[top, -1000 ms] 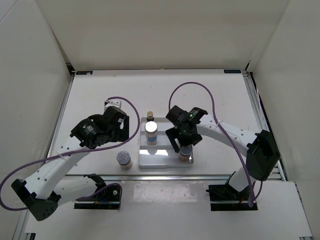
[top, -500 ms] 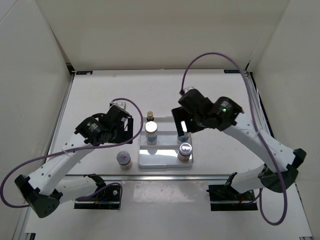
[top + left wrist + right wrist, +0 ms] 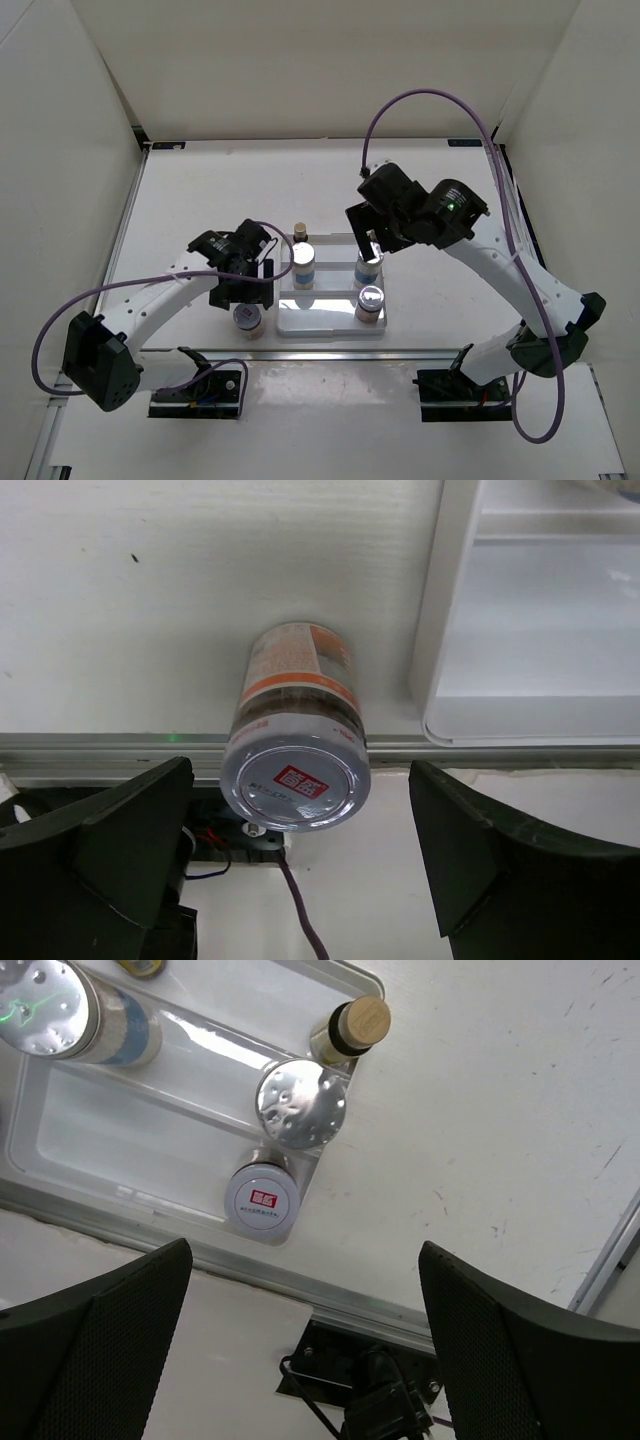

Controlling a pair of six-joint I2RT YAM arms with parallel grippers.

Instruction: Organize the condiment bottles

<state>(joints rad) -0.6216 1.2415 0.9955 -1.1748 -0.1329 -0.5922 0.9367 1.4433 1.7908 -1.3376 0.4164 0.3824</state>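
A short red-labelled bottle (image 3: 248,320) stands on the table just left of the white stepped rack (image 3: 330,318). My left gripper (image 3: 245,292) hangs over it, open; in the left wrist view the bottle (image 3: 295,742) sits between and beyond the spread fingers (image 3: 120,855). On the rack stand a second red-labelled bottle (image 3: 370,300), two blue-white bottles (image 3: 302,264) (image 3: 366,270) and two slim amber bottles (image 3: 299,231). My right gripper (image 3: 368,238) is open and empty above the rack's right side. The right wrist view shows the red lid (image 3: 262,1200), a silver lid (image 3: 300,1103) and an amber cork top (image 3: 355,1025).
The table's front metal edge rail (image 3: 330,350) runs just in front of the loose bottle and the rack. The rack's wall (image 3: 440,610) is close on the bottle's right. Purple cables loop over both arms.
My right gripper rose back from the red-labelled bottle on the rack's front right step. My left gripper moved right and down over the loose red-labelled bottle.
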